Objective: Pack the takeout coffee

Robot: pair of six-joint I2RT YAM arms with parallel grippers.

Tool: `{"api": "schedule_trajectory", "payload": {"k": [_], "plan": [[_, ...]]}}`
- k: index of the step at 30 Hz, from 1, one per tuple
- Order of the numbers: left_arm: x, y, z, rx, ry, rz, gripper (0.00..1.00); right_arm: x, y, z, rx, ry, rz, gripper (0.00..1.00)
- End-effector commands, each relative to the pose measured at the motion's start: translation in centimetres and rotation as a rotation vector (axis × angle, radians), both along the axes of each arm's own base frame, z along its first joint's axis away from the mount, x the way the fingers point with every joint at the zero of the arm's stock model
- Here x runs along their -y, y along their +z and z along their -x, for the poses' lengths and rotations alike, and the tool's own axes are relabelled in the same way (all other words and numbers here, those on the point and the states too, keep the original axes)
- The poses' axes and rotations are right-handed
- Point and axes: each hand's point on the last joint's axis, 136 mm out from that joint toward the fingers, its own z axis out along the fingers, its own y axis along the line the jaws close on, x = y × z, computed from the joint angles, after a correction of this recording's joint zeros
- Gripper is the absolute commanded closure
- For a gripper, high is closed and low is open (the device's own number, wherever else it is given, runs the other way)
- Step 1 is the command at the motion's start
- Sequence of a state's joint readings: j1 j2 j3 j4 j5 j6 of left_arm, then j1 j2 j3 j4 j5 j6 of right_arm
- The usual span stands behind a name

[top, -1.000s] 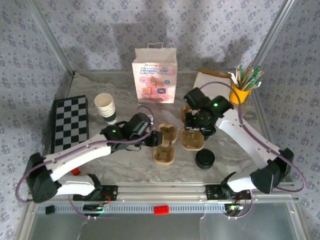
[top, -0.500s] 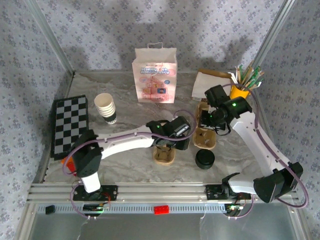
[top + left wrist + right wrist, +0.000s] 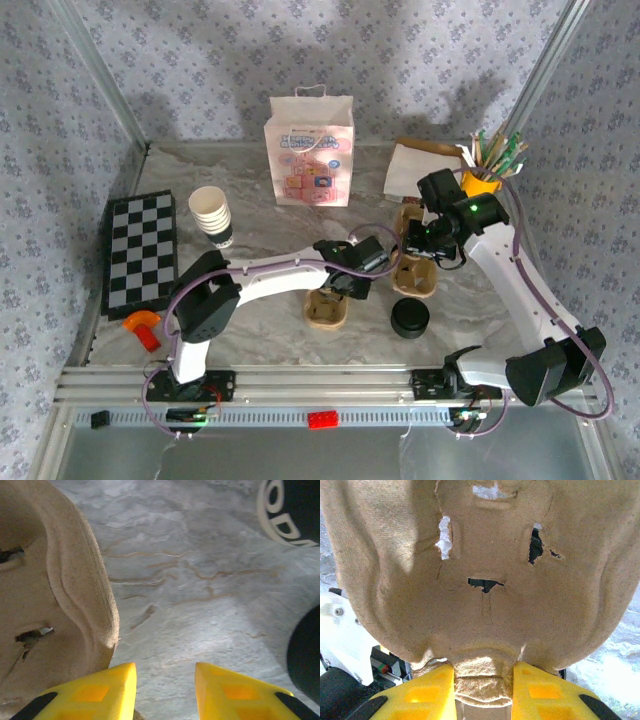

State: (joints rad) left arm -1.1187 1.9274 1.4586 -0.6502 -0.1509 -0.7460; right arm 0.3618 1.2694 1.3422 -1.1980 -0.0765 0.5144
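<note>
1. Right end effector (image 3: 483, 672) clamps a carrier (image 3: 480, 570) by its narrow middle.
2. Left end effector (image 3: 165, 671) gapes empty beside another carrier (image 3: 50, 580).
3. Cup (image 3: 212, 216) sits left on the worktop (image 3: 270, 332); lid (image 3: 410, 318) lies near the held carrier.

cup (image 3: 212, 214) left of bag (image 3: 309, 150) | lid (image 3: 409, 318) right of near carrier (image 3: 326, 312), before far carrier (image 3: 415, 283)

Paper bag (image 3: 309, 152), chessboard (image 3: 141, 248), pulp carrier (image 3: 414, 284)

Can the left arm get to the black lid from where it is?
Probably yes. The left gripper is open and empty, and only bare table lies between it and the lid; a cup carrier sits on its other side.
</note>
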Motion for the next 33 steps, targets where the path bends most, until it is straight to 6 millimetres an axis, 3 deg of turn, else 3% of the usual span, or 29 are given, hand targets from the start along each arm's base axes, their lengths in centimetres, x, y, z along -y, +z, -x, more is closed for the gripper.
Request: {"api": "schedule_trajectory", "payload": {"k": [1, 6, 16, 24, 27, 30, 33], "plan": [[-2.9, -0.1, -0.4, 0.013, 0.050, -0.104, 0.64, -0.1, 0.5, 0.0, 0.017, 0.013, -0.013, 0.73], [-7.0, -0.6, -0.2, 0.023, 0.096, -0.217, 0.64, -0.1, 0.5, -0.2, 0.019, 0.014, -0.012, 0.73], [-15.9, -0.6, 0.3, 0.010, 0.288, -0.243, 0.64, -0.5, 0.5, -1.1, 0.039, 0.011, -0.021, 0.73], [-22.0, -0.1, 2.5, -0.018, 0.359, -0.282, 0.64, -0.7, 1.0, -1.0, 0.039, 0.019, -0.017, 0.73], [-22.0, 1.1, 2.1, -0.006, 0.359, -0.224, 0.63, -0.7, 1.3, -1.1, 0.045, 0.020, -0.023, 0.72], [-20.1, 3.4, 0.8, 0.022, 0.336, -0.128, 0.63, -1.0, 1.6, -1.3, 0.058, 0.031, -0.031, 0.72], [-17.8, 6.9, -0.2, 0.053, 0.307, -0.017, 0.62, -1.0, 2.0, -1.5, 0.068, 0.041, -0.030, 0.72]]}}
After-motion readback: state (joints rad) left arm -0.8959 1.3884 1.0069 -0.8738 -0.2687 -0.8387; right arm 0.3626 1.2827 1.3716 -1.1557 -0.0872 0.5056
